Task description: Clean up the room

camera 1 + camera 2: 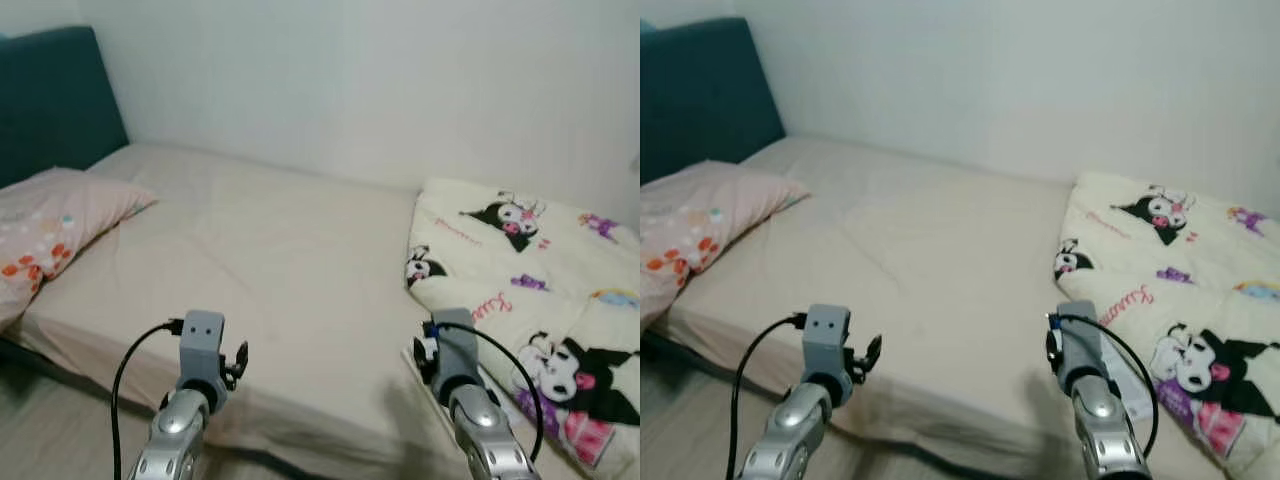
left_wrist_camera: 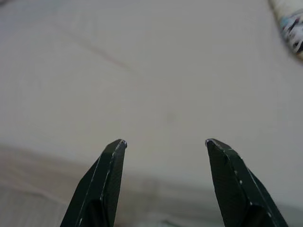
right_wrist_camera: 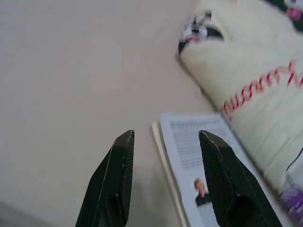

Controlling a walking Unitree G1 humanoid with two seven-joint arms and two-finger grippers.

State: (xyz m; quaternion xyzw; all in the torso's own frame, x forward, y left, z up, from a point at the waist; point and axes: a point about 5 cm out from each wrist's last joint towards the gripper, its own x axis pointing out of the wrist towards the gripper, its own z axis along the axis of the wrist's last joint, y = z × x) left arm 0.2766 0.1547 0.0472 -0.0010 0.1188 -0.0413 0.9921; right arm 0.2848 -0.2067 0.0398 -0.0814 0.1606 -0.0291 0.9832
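A bed with a beige sheet [image 1: 280, 260] lies in front of me. A cream blanket printed with cartoon figures [image 1: 530, 280] is bunched up on its right side. A thin white book or magazine [image 3: 199, 156] lies flat on the sheet against the blanket's near edge. My right gripper [image 3: 165, 135] hovers open just above that book's corner, with nothing between its fingers. My left gripper [image 2: 165, 142] is open too, held over bare sheet near the bed's front edge. A pink flowered pillow [image 1: 50, 230] rests at the left end of the bed.
A dark teal headboard [image 1: 50, 100] stands behind the pillow, and a pale wall [image 1: 400, 80] runs along the far side of the bed. Light floor [image 1: 60, 430] shows at the lower left, below the mattress edge.
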